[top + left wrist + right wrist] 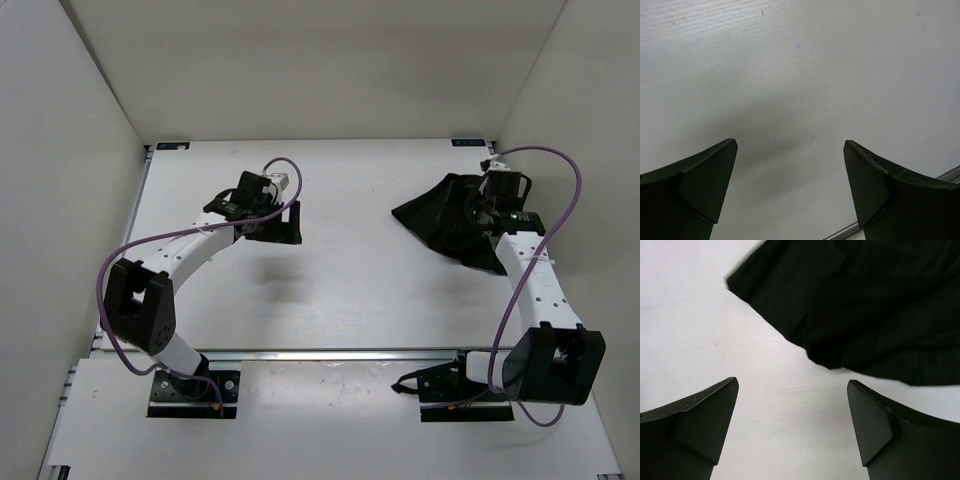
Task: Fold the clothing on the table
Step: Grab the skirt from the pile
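Clothing [445,225]: black matt cloth, soft creases. Table [350,290]: white, smooth, faintly streaked. Rail [350,352] at 6 o'clock: dull metal.

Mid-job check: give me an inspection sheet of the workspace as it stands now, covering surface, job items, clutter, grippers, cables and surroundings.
Surface: white table, with a metal rail along its front edge.
Job's things: black clothing bunched in a heap at the far right, not yet folded.
Clutter: nothing seen.
Grippers: left gripper open over bare table, holding nothing; right gripper open, just short of the clothing's edge, holding nothing.
Cables: a purple cable loops along each arm; no snag seen.
Surroundings: white walls on three sides.
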Tool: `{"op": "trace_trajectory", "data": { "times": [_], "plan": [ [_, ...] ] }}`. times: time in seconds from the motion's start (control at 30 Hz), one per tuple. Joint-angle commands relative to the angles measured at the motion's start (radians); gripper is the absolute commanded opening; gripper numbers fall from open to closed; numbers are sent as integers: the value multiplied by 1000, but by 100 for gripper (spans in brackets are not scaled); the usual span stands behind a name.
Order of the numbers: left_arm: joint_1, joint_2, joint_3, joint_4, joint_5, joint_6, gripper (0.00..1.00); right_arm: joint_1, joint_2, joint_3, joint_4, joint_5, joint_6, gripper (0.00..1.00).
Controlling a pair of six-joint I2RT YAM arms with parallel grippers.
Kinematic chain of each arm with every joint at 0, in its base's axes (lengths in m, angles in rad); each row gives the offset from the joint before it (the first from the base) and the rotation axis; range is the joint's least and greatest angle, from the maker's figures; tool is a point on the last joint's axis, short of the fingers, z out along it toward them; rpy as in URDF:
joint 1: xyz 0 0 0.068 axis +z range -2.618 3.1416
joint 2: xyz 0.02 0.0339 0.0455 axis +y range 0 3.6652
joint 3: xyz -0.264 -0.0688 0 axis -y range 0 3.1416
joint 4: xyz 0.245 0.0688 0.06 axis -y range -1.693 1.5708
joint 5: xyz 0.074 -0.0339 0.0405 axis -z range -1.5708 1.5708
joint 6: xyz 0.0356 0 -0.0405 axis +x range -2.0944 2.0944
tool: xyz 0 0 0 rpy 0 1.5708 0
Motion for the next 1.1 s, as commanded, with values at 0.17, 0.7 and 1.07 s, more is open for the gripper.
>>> {"op": "trace_trajectory", "data": {
  "times": [0.17,0.7,1.07],
  "plan": [
    [-23,-79,-63,-48,-50,30,99,-5,-28,-82,17,68,-27,90],
    [61,-35,-30,-79,11,53,99,35,440,301,1,238,-204,97],
    [92,-9,3,-97,8,50,99,98,730,511,-109,488,-168,65]
  ]
}}
